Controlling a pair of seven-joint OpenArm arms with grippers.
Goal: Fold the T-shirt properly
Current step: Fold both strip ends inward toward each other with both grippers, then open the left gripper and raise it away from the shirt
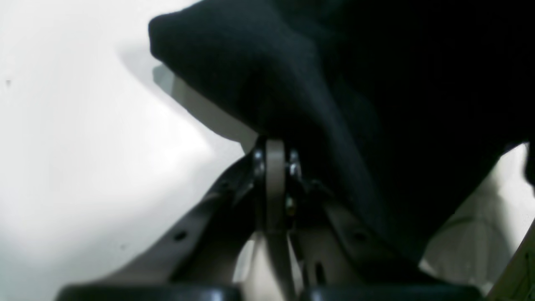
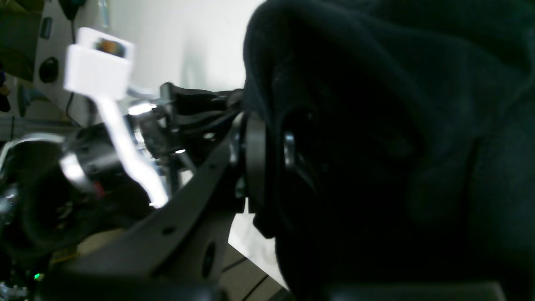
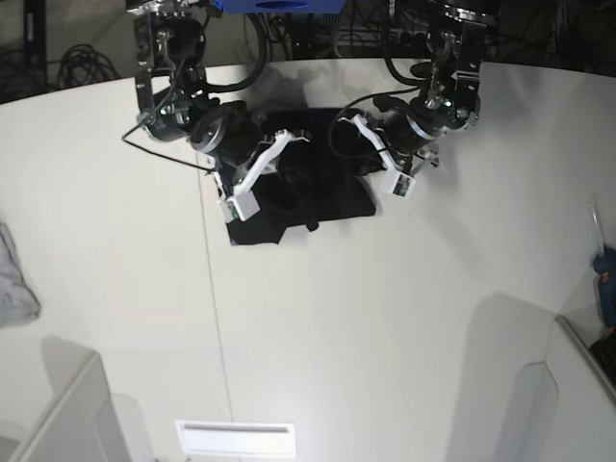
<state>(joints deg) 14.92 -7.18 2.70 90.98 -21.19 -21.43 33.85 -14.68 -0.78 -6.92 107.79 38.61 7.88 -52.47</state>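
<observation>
The black T-shirt [image 3: 322, 192] lies bunched and partly folded at the far middle of the white table [image 3: 385, 308]. Both arms hang over it. My left gripper [image 1: 273, 148] is shut on a raised fold of the T-shirt [image 1: 334, 83]; in the base view the left gripper [image 3: 358, 144] sits at the shirt's far right part. My right gripper [image 2: 263, 159] is shut on a thick bunch of the T-shirt [image 2: 376, 125]; in the base view the right gripper [image 3: 287, 173] is over the shirt's left part. A bit of the purple patch shows at the shirt's near left corner; the orange mark is hidden.
A small grey cloth [image 3: 14, 279] lies at the table's left edge. A blue object [image 3: 606, 274] sits at the right edge. The other arm's white camera mount [image 2: 98, 67] shows close by in the right wrist view. Pale panels stand at the near corners.
</observation>
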